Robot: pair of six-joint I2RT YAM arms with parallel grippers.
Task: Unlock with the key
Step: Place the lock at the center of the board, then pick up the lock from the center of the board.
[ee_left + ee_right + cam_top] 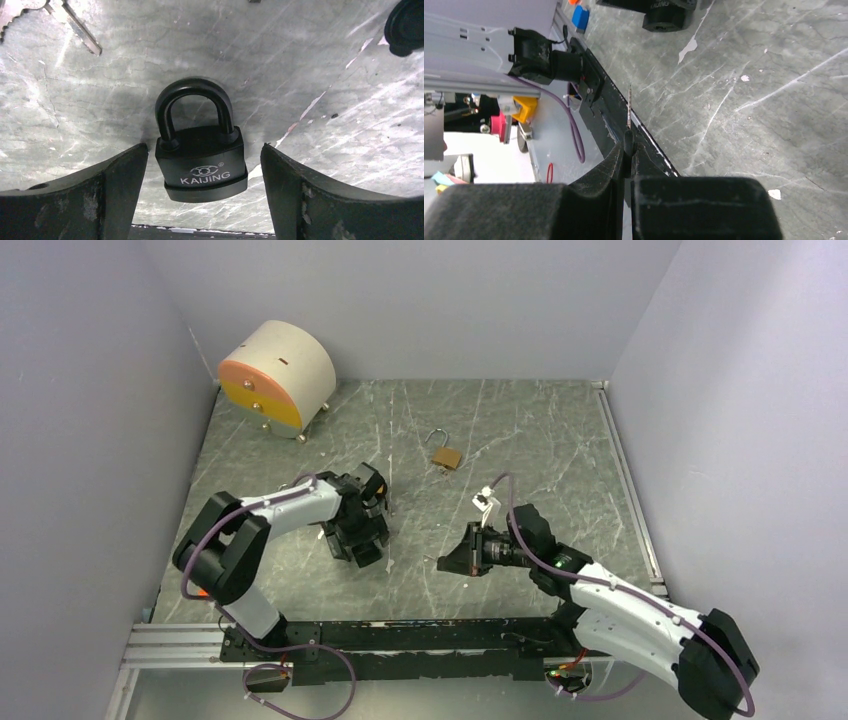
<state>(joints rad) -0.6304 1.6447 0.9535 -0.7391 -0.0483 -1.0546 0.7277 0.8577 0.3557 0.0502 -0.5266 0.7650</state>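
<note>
A brass padlock (446, 456) lies on the table (540, 430) beyond the left tool (367, 550) and right tool (448, 562).

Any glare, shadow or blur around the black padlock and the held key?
Left wrist: black padlock sharp, logo legible, glare on the table beyond, soft shadow around it. Right wrist: key edge-on, a thin sliver; right end effector soft up close. Top external: even light.
</note>
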